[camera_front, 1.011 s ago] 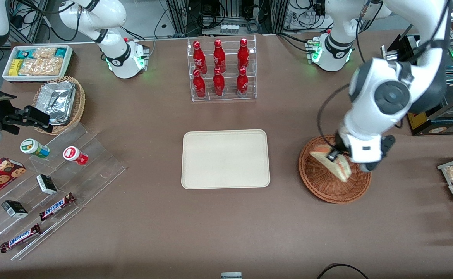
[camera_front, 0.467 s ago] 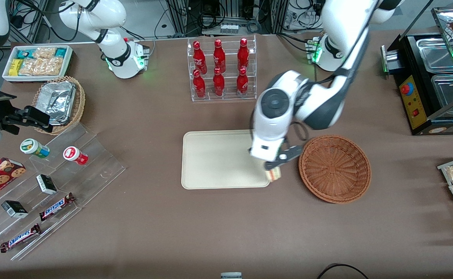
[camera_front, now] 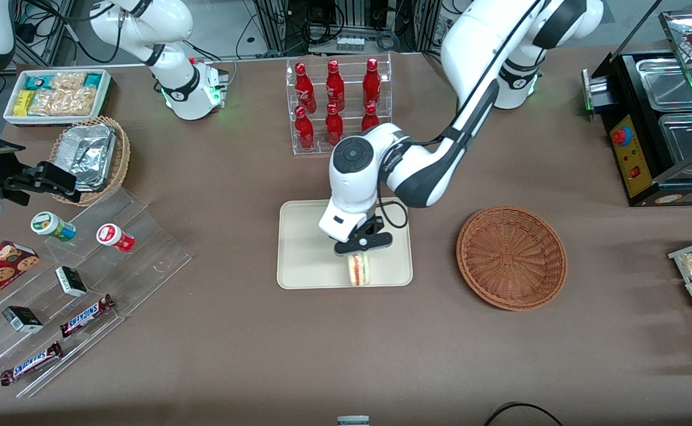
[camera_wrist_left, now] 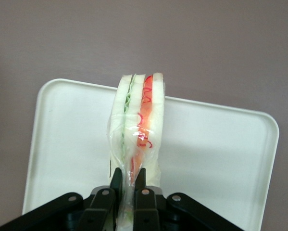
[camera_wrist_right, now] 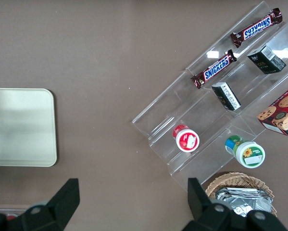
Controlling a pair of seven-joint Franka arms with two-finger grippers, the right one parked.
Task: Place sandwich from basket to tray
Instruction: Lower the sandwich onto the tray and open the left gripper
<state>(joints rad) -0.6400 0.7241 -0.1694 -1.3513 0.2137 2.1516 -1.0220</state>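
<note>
The sandwich (camera_front: 359, 270) was a wedge of pale bread wrapped in clear, crinkled film, its cut edge showing a green layer beside a red-orange one. The gripper (camera_front: 362, 244) pinched it on both sides, black fingers (camera_wrist_left: 146, 202) closed tight on the bread and film, holding it on edge over the tray (camera_front: 304, 248), at the tray's edge nearest the front camera. The tray was smooth, cream-white and rectangular, with rounded corners and a low rim, and sat on the matte brown tabletop (camera_front: 263, 355). The basket (camera_front: 511, 257), round, shallow and woven of reddish-brown wicker, stood beside the tray toward the working arm's end of the tabletop. Toward the parked arm's end, a clear acrylic stepped stand (camera_front: 145, 248) carried two bars (camera_front: 86, 315) in brown wrappers reading SNICKERS. Farther from the front camera than the tray, red bottles (camera_front: 335, 89) stood in a clear rack
</note>
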